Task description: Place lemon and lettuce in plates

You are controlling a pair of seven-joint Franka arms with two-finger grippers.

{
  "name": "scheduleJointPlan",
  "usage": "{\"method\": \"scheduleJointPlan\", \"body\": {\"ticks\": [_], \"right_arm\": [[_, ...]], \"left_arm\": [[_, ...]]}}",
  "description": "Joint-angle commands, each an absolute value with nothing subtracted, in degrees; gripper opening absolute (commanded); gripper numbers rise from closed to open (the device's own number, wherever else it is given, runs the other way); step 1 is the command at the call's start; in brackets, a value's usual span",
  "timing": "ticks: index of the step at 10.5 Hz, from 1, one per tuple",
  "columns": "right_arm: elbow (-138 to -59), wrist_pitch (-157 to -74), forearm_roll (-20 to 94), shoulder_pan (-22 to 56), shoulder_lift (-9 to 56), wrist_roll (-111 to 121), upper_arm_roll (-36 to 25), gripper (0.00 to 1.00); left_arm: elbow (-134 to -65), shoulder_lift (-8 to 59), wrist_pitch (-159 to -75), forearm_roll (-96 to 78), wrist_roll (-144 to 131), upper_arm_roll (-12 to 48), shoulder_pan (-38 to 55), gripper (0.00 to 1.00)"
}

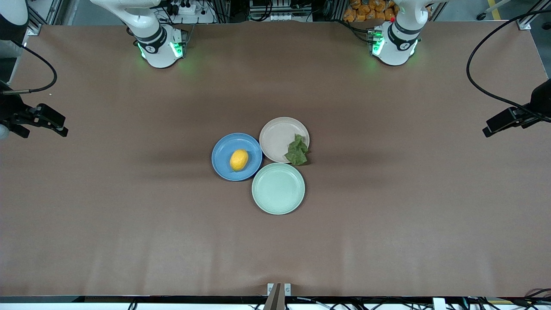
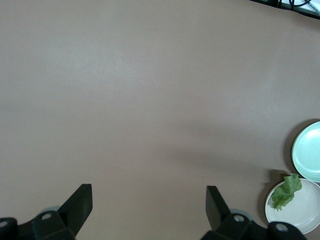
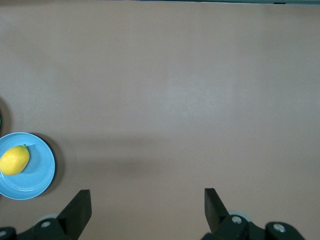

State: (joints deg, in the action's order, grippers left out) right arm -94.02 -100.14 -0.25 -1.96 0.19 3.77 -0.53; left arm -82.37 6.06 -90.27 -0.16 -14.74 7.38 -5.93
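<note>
**Three plates, one lemon, one lettuce leaf; both arms waiting at the table ends**

Three round shallow rimmed plates sit clustered, rims touching or nearly so, at the middle of the brown cloth-covered table (image 1: 387,224). The blue plate (image 1: 223,151), toward the right arm's end, carries the single small oval yellow lemon (image 1: 239,159), which lies inside its rim. The beige-pink plate (image 1: 277,135), farthest from the front camera, holds the single ruffled dark green lettuce leaf (image 1: 297,150); the leaf rests on the plate's edge toward the left arm's end and overhangs the rim. The pale mint-green plate (image 1: 278,188) lies nearest the front camera.

Two grippers appear, both well apart from the plates. The left gripper (image 2: 149,205) hangs over bare cloth at the left arm's end, fingers spread apart and holding nothing. The right gripper (image 3: 148,207) hangs likewise at the right arm's end, fingers spread apart, nothing between them. Both arms wait.
</note>
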Motion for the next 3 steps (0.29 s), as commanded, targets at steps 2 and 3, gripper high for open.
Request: {"method": "scheduleJointPlan", "body": {"ticks": [2, 3], "right_arm": [[-93.4, -99.4, 0.7, -2.0, 0.1, 3.8, -0.7, 1.00], [-93.4, -99.4, 0.7, -2.0, -0.1, 3.8, -0.7, 1.00]], "left_arm": [[-81.9, 5.4, -89.1, 0.4, -13.9, 6.8, -5.7, 1.00], [-81.9, 5.4, -89.1, 0.6, -14.0, 6.9, -5.7, 1.00]]}}
